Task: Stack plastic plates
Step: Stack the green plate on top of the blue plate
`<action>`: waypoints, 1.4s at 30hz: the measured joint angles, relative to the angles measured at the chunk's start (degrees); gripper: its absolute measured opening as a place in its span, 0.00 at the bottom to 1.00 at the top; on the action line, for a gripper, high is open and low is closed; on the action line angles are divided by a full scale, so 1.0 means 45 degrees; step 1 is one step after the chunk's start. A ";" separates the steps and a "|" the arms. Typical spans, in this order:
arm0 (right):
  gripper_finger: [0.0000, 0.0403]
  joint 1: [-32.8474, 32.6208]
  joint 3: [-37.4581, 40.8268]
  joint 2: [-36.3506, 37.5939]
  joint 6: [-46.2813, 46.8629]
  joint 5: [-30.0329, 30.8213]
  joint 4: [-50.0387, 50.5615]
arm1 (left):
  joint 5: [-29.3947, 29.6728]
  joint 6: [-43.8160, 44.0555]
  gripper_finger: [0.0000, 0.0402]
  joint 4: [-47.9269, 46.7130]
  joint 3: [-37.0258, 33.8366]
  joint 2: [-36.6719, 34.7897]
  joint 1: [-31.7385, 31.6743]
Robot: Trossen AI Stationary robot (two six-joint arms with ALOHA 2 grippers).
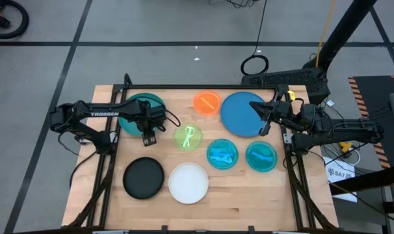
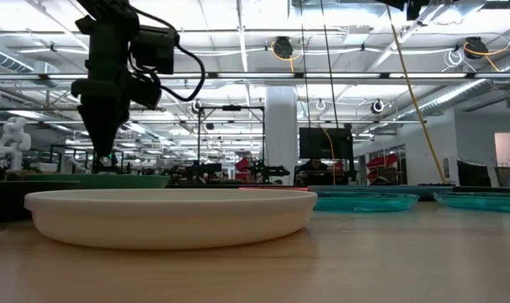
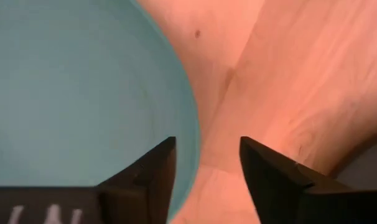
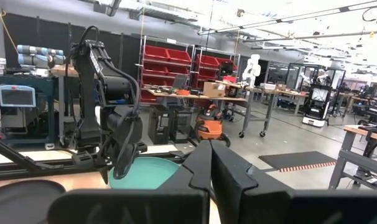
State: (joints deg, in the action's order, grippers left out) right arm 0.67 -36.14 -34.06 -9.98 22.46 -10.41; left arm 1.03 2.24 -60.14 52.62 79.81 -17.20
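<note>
On the wooden bench point(image 1: 151, 208), the left hand point(image 1: 147, 139) hangs open astride the dark teal plate's point(image 1: 135, 107) edge, gripping nothing. The right hand point(image 1: 263, 127), fingers together and empty, hovers over the blue plate point(image 1: 239, 117), well apart from the teal one.

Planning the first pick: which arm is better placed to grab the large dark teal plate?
Left. The left gripper hangs open astride the round dark teal plastic plate's rim; the right gripper sits shut over the large blue plate.
</note>
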 joint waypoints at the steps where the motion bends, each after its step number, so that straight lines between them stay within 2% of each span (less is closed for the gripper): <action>1: 0.00 0.0000 0.0000 0.0000 -0.0041 0.0000 0.0000 | 0.0098 -0.0024 0.50 0.0149 0.0000 0.0000 0.0016; 4: 0.00 0.0000 0.0000 0.0000 -0.0083 0.0000 0.0019 | 0.0763 -0.0137 0.57 0.0305 0.0000 0.0000 0.0004; 7: 0.00 0.0000 0.0000 0.0000 -0.0082 0.0000 0.0077 | 0.0825 -0.0128 0.59 0.0391 0.0000 0.0000 -0.0207; 13: 0.00 0.0000 0.0000 0.0000 -0.0082 0.0000 0.0092 | 0.0736 -0.0107 0.57 0.1178 -0.0160 0.0000 -0.0266; 19: 0.00 0.0000 0.0000 0.0001 -0.0082 0.0000 0.0092 | 0.0574 0.0014 0.57 0.2470 -0.1501 0.0000 -0.0266; 25: 0.00 0.0000 0.0000 0.0005 -0.0082 0.0000 0.0087 | 0.1372 0.0305 0.57 0.3541 -0.2447 0.0000 -0.0271; 42: 0.00 0.0000 0.0000 0.0010 -0.0082 0.0000 -0.0005 | 0.1810 0.0688 0.57 0.4435 -0.2526 0.0000 -0.0232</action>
State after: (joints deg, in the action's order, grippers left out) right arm 0.67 -36.14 -34.02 -10.35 22.46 -10.44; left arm 9.17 5.34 -40.18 41.25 79.81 -18.24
